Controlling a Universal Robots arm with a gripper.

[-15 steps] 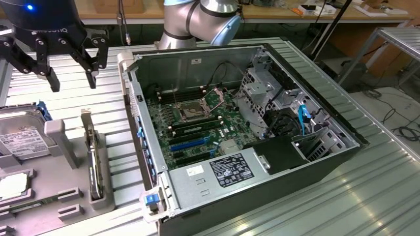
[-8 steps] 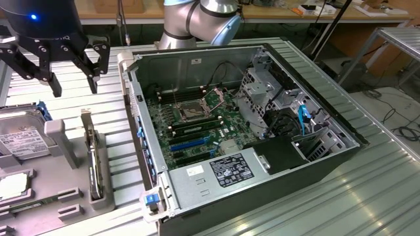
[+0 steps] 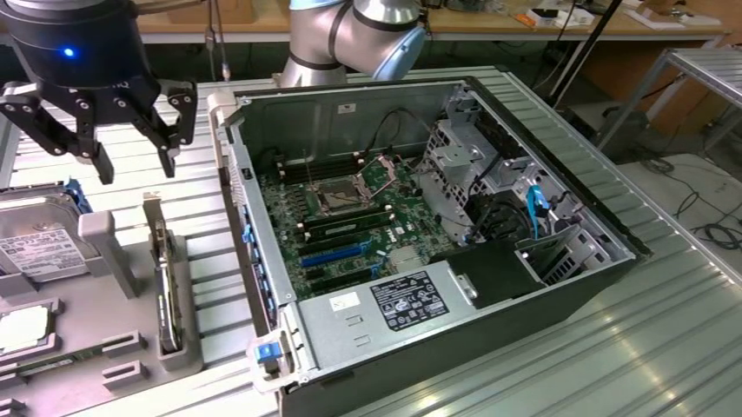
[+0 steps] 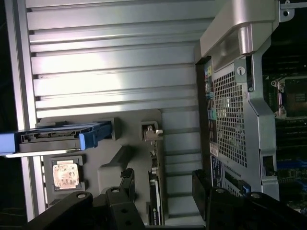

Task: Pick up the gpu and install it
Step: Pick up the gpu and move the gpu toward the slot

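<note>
The pincer [image 3: 134, 163] hangs with its black fingers spread wide and nothing between them, above the grey holder tray [image 3: 116, 347] at the exterior view's left. Below it the gpu [image 3: 169, 287] stands on edge in a slot of that tray, untouched, its silver bracket at the end nearer the pincer. A hard drive [image 3: 35, 248] sits in the same tray, further to the exterior view's left. To the exterior view's right an open computer case [image 3: 313, 122] lies on the ribbed metal table [image 3: 661, 347], its motherboard [image 3: 347, 217] exposed.
</note>
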